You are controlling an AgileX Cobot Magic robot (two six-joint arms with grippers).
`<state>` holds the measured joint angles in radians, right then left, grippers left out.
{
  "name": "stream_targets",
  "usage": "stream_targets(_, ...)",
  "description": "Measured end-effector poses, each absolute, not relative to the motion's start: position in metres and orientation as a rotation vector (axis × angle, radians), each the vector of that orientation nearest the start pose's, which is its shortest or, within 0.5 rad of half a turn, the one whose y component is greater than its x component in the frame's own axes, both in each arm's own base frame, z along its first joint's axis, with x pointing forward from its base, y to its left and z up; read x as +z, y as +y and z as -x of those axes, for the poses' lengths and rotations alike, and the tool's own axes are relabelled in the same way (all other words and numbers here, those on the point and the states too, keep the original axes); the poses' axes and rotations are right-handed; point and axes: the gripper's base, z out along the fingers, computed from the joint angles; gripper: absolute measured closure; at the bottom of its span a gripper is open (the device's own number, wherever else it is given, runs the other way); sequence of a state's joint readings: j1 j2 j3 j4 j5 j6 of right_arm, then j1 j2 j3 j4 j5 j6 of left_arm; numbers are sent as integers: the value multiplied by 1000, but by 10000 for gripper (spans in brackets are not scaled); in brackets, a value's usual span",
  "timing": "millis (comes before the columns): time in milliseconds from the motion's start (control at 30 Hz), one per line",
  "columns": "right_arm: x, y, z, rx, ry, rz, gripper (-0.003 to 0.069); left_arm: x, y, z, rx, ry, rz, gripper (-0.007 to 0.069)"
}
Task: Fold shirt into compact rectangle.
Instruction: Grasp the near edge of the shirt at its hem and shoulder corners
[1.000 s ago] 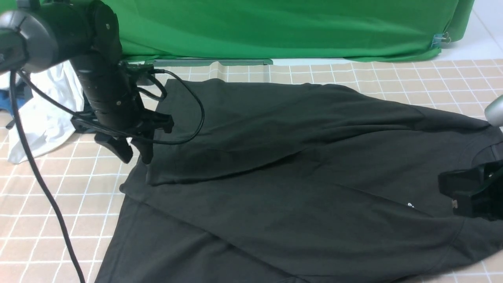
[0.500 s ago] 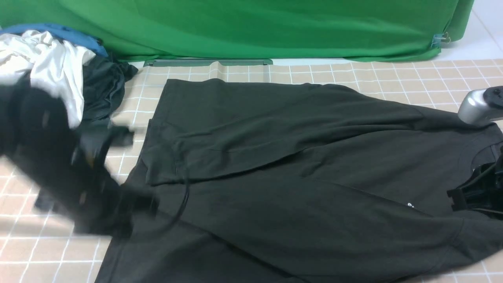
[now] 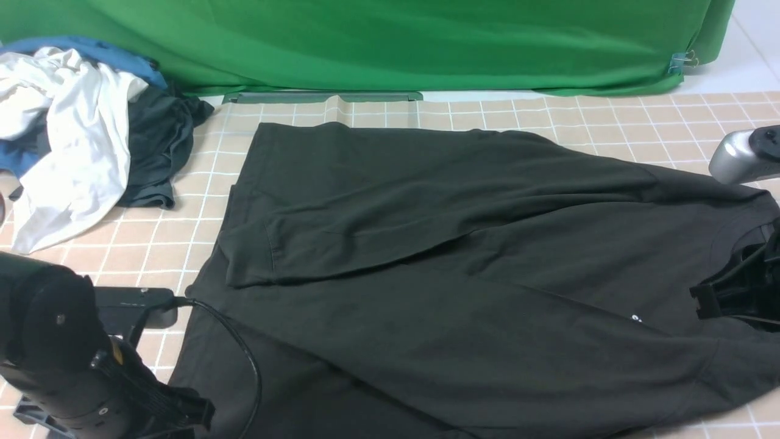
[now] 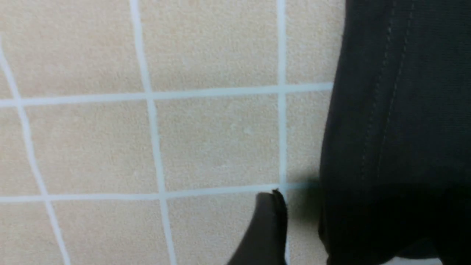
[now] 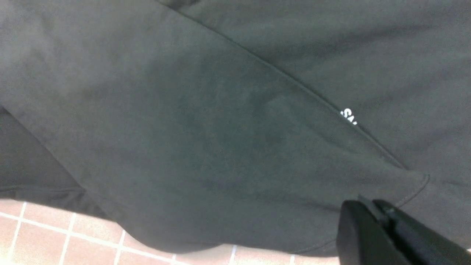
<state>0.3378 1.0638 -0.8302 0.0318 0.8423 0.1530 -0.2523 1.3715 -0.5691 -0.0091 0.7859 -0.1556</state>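
Observation:
The black shirt (image 3: 463, 274) lies spread across the tiled tabletop, its far side folded over onto the body. A bit of white chest print (image 3: 637, 317) shows near the right. My left gripper (image 3: 183, 411) is low at the front left, at the shirt's hem corner. In the left wrist view one finger (image 4: 270, 228) stands on bare tile, apart from the stitched hem (image 4: 386, 110); the other finger is lost in dark fabric, so the jaws stand open. My right gripper (image 3: 701, 302) hovers over the shirt by the collar, its tips pressed together (image 5: 369, 206) with nothing seen between them.
A heap of white, blue and dark grey-green garments (image 3: 73, 140) sits at the back left. A green backdrop (image 3: 390, 42) hangs along the far edge. The left arm's cable (image 3: 244, 360) trails over the shirt's front left part.
My left arm has swung from the folded sleeve at the back left down to the front left hem corner, uncovering the garment heap. My right gripper has shifted slightly right and down.

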Motion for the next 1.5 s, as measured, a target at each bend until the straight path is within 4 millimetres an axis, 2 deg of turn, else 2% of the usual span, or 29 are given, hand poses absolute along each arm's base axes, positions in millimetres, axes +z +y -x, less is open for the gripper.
stream_targets(100, 298, 68, -186, 224, 2565, 221, 611, 168, -49, -186, -31, 3075, -134, 44)
stream_targets(233, 298, 68, -186, 224, 2565, 222, 608, 161, -50, -187, -31, 3114, -116, 75)
stream_targets(333, 298, 68, -186, 222, 2564, 231, 608, 153, -52, -188, -52, 3153, -80, 190)
stream_targets(467, 298, 68, -186, 216, 2562, 249, 606, 153, -54, -189, -80, 3155, -85, 491)
stream_targets(567, 297, 67, -185, 212, 2576, 254, 604, 154, -54, -188, -90, 3153, -114, 576)
stream_targets(667, 294, 66, -182, 189, 2658, 266, 610, 161, -53, -185, -92, 3140, -137, 589)
stream_targets(867, 280, 64, -189, 128, 2845, 287, 623, 194, -49, -167, -124, 3055, -151, 589)
stream_targets(1000, 258, 49, -202, 77, 2992, 201, 623, 210, -46, -154, -142, 3002, -154, 589)
stream_targets(1133, 240, 31, -210, 74, 3034, 54, 614, 217, -44, -148, -146, 2987, -157, 589)
stream_targets(1200, 226, 22, -212, 89, 3045, -33, 560, 219, -42, -145, -127, 2985, -170, 589)
stream_targets(1367, 197, 17, -218, 102, 3067, -104, 309, 220, -40, -145, -98, 2976, -186, 589)
stream_targets(1500, 180, 21, -226, 148, 3106, -161, 199, 220, -41, -145, -98, 2962, -186, 589)
